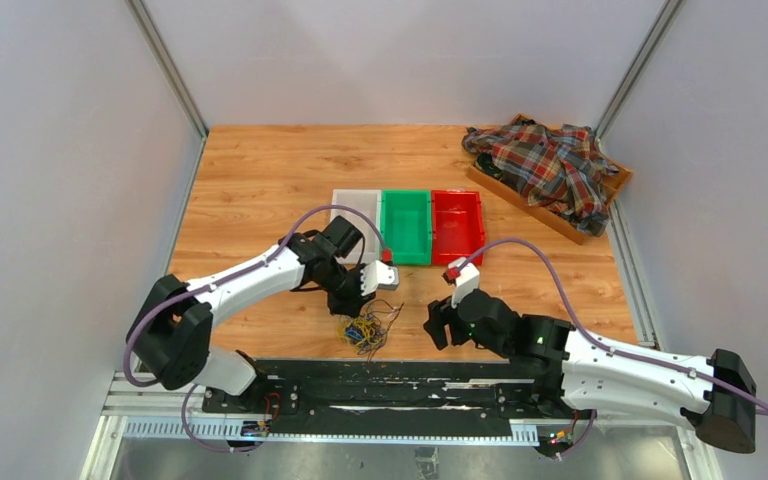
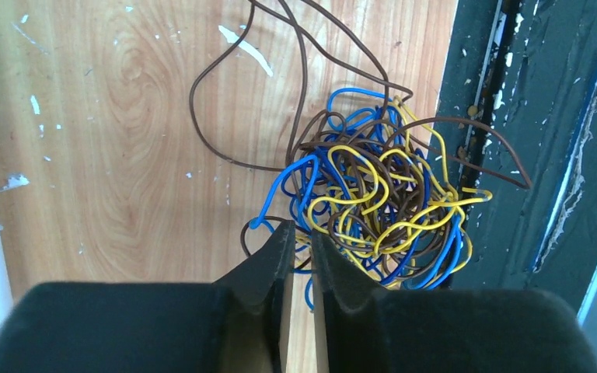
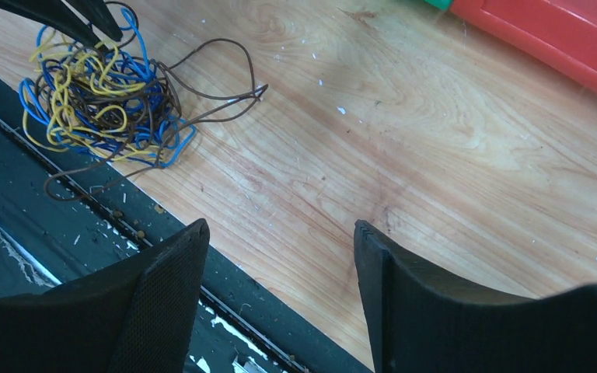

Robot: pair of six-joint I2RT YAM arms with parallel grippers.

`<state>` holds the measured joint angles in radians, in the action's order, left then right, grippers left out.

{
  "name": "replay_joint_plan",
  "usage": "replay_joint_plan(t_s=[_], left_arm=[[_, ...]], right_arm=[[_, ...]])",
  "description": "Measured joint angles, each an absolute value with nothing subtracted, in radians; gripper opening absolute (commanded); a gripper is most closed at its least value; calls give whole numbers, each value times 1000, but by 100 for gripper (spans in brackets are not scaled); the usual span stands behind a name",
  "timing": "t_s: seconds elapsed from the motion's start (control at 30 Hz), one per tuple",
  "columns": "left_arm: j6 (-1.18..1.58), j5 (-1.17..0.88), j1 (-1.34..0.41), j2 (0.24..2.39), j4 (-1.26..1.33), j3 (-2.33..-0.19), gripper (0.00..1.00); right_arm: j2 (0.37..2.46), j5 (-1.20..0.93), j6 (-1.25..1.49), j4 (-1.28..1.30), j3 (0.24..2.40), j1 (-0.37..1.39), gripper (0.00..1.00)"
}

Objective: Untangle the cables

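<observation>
We find the cables (image 1: 363,332) lying as one knotted clump of blue, yellow and brown loops at 6 o'clock on the wooden worktop (image 1: 260,180). Their near side spills onto the black rail (image 1: 410,375) that runs along the edge, and a few brown strands trail away toward 2 o'clock. The left pincer (image 2: 299,229) comes in from 11 o'clock, with its tips at the rim of the clump. Its jaws stand almost together, with only a thin slit of wood showing between them, and we cannot tell whether a wire is caught there. The right pincer (image 3: 280,229) hangs at 3 o'clock from the clump, apart from it, its jaws spread wide over bare wood and holding nothing. Toward 12 o'clock we see a white bin (image 1: 355,205), a green bin (image 1: 406,225) and a red bin (image 1: 457,222) touching in a row. At 2 o'clock a plaid shirt (image 1: 545,165) is heaped on a wooden tray (image 1: 505,187).
</observation>
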<state>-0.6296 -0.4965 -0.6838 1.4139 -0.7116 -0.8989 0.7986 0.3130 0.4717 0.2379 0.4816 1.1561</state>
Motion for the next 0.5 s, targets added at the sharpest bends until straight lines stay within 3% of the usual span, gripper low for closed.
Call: replay_joint_plan(t_s=[0.13,0.5], left_arm=[[-642,-502,-695,1414,-713,-899,1],[-521,-461,-697,1210,-849,-1084,1]], right_arm=[[803,314,466,197,482,1156,68],[989,325,389,-90,522,1185,78]])
